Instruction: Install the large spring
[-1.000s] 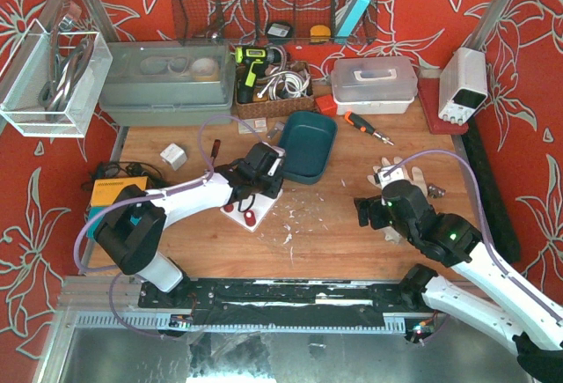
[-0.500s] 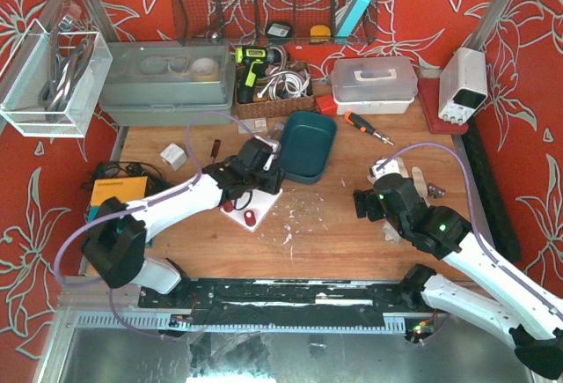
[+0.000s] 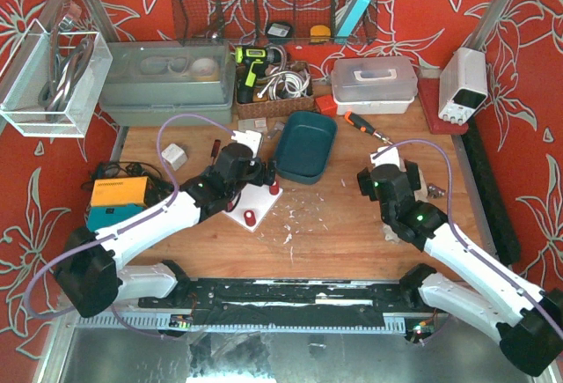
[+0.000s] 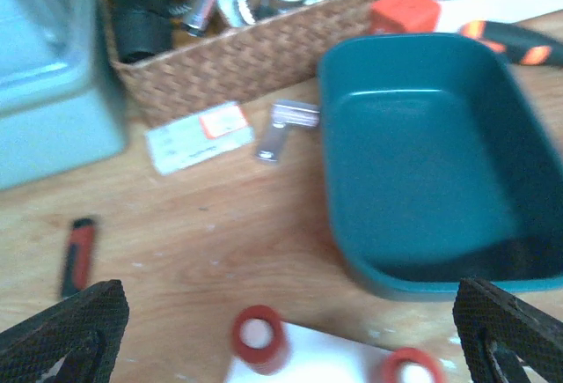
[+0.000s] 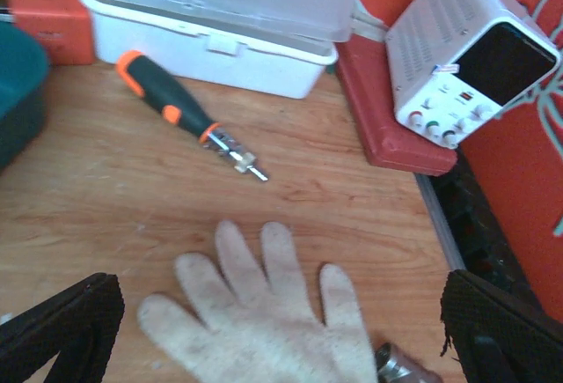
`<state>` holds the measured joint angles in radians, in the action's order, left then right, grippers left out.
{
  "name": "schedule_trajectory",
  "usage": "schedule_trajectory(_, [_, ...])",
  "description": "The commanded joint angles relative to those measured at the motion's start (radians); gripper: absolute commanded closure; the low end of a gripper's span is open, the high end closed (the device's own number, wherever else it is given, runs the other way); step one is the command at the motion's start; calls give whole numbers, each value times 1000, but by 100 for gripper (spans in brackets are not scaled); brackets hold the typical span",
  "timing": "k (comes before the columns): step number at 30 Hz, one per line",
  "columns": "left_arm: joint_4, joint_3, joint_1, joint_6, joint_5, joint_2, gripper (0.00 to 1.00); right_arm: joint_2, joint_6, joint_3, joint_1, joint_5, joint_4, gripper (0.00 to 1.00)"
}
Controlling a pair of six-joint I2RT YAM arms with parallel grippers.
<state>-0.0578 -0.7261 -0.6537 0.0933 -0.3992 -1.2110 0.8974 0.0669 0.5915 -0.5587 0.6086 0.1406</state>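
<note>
The left arm [image 3: 167,211] is lying extended from its base at the near left, running forward and to the right, with the wrist pitching downward. The left gripper [image 3: 255,172] is holding its jaws wide apart and empty, and its fingers [image 4: 62,335] are showing at the lower corners of the left wrist view. The right arm [image 3: 457,246] is angling from the near right forward and to the left. The right gripper [image 3: 384,172] is likewise standing wide and empty, its fingers [image 5: 62,326] sitting at the lower corners of the right wrist view.
</note>
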Motion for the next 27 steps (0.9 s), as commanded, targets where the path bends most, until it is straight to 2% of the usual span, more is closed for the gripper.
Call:
schedule_trajectory(1, [-328,129,39,-176,-251,9,0,65,-104,-44,119,-63,-245,1])
schedule_trajectory(7, [-411,279,262,-77,-173,104,0,164,-53,-134,268,-132,-409,1])
schedule_trajectory(12, [-580,434,360,-56,-86,155,0,285,-42,-194,310,-187,-601,1])
schedule_trajectory(15, [-688,489,385,-60,-74,121,0,388,-65,-194,317,-202,-674,1])
schedule_trajectory(17, [-767,515,410,-85,-51,82,0,426,-88,-152,319,-221,-630,1])
schedule_trajectory(20, [-890,538,456,-89,-5,13,0,464,-160,-164,323,-264,-721,1])
schedule_trajectory(27, [-1022,548,488,-125,91,-109,0,487,-91,-269,408,-334,-920,1])
